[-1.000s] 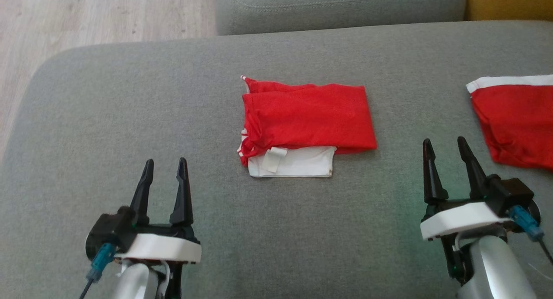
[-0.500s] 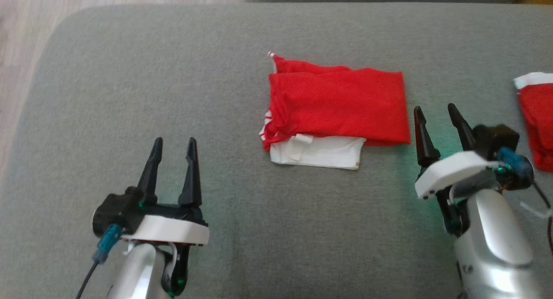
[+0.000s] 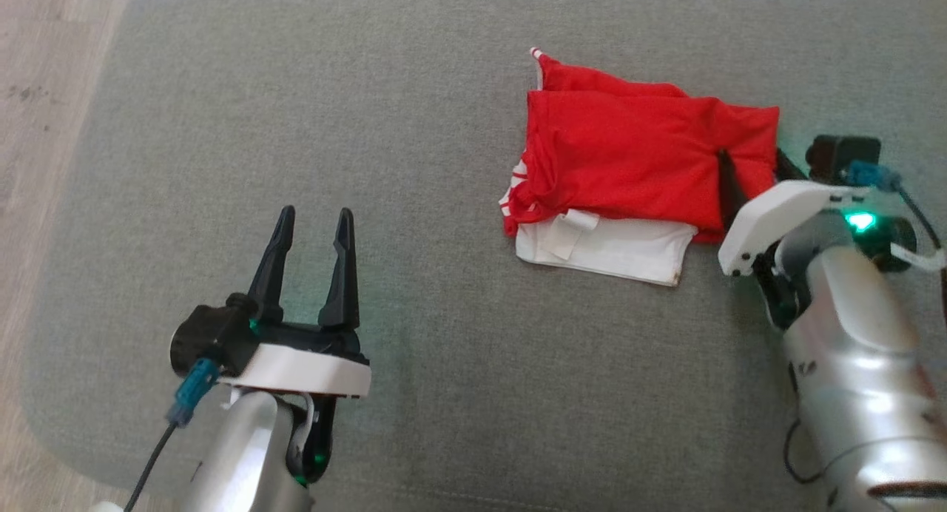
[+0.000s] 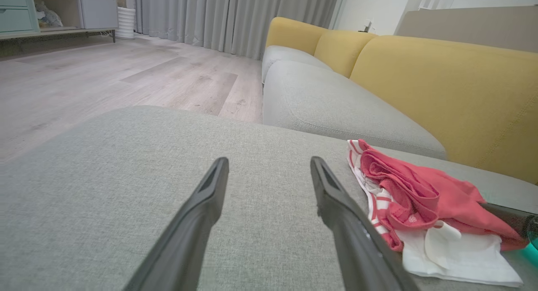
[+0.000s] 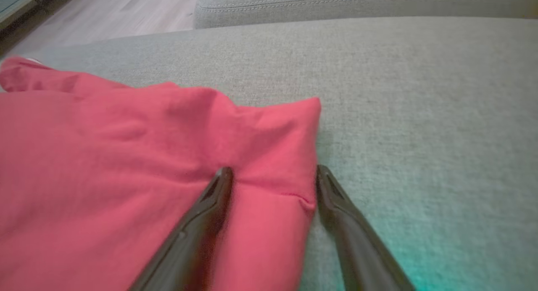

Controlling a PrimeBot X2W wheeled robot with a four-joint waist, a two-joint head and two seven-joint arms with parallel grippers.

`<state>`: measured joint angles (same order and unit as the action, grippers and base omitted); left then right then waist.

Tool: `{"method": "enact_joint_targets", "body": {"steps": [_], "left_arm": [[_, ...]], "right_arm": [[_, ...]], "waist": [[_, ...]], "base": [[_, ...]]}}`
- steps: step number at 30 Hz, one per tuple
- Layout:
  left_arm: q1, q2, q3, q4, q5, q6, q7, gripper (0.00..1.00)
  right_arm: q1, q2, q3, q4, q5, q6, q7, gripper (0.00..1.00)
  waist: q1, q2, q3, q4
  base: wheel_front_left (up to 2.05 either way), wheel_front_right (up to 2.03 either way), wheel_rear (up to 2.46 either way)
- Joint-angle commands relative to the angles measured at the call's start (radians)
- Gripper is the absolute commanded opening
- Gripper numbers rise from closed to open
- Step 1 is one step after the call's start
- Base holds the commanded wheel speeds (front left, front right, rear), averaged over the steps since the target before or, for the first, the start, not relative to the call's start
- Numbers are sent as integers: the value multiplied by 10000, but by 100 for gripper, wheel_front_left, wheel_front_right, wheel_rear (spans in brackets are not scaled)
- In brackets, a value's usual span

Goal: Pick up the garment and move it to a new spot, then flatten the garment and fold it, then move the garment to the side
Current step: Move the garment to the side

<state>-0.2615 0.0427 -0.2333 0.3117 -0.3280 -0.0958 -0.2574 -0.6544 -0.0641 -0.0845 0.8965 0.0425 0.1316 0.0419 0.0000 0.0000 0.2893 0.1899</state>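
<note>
Since a second ago the right gripper [image 5: 273,173] has come in from open cushion to the near right edge of the folded garment; the head camera has swung too, so most of the picture's shift is not the cloth moving.

Its jaws stand wide with nothing pinched. They straddle the edge of the folded red fabric garment with white striped trim and a white under-layer [image 3: 629,149]: one finger [image 5: 218,190] presses a dimple into the red top layer, while the other lies on the bare cushion just outside the hem. The rest of the garment spreads away from that inner finger, with the white layer showing along the side nearer the robot.

The left gripper [image 3: 314,220] hovers well apart from the cloth with its jaws also wide and empty, above the grey woven sofa seat cushion [image 3: 370,90].

The garment already lies folded, so I judge the last step to be in hand: moving it aside. The next move calls for closing the right jaws on every layer at that edge. A grip on the red layer alone would likely drag the fold open, leaving the white layer behind
</note>
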Motion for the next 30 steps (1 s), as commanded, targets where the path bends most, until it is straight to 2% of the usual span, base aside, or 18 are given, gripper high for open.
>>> {"method": "enact_joint_targets", "body": {"steps": [1, 2, 3, 9, 13, 18, 22, 30], "left_arm": [[-280, 76, 209, -296, -63, 28, -44, 100], [-276, 76, 213, -281, -60, 35, -44, 100], [-265, 76, 218, -257, -35, 40, -44, 100], [-135, 76, 278, -179, 139, 44, -44, 100], [68, 76, 356, -201, 221, 51, -44, 100], [248, 76, 399, -252, 239, 82, -44, 100], [324, 76, 390, -301, 249, 106, -44, 100], [165, 76, 459, -361, 451, 43, -44, 100]], "right_arm": [[15, 139, 389, 274, -79, -9, 222, 82], [-54, 139, 481, 453, -112, -9, 193, 29], [-106, 139, 580, 595, -154, -9, 108, 0], [-166, 139, 819, 955, -793, -9, -869, 0], [1, 110, 784, 823, -1559, -9, -1572, 0], [130, -282, 1104, 433, -2014, -9, -1884, 0], [110, -1021, 1578, 69, -2019, -9, -1784, 0], [-231, -3341, 2143, -535, -1505, -9, -1274, 0]], "waist": [[0, 0, 24, 55], [0, 0, -16, 49], [0, 0, -68, 27], [0, 0, -594, -373], [0, 0, -1085, -951], [0, 0, -1413, -1557], [0, 0, -1501, -1926], [0, 0, -1085, -2244]], "base": [[0, 0, 0], [0, 0, 0], [0, 0, 0], [0, 0, 0], [0, 0, 0], [0, 0, 0], [0, 0, 0], [0, 0, 0]]}}
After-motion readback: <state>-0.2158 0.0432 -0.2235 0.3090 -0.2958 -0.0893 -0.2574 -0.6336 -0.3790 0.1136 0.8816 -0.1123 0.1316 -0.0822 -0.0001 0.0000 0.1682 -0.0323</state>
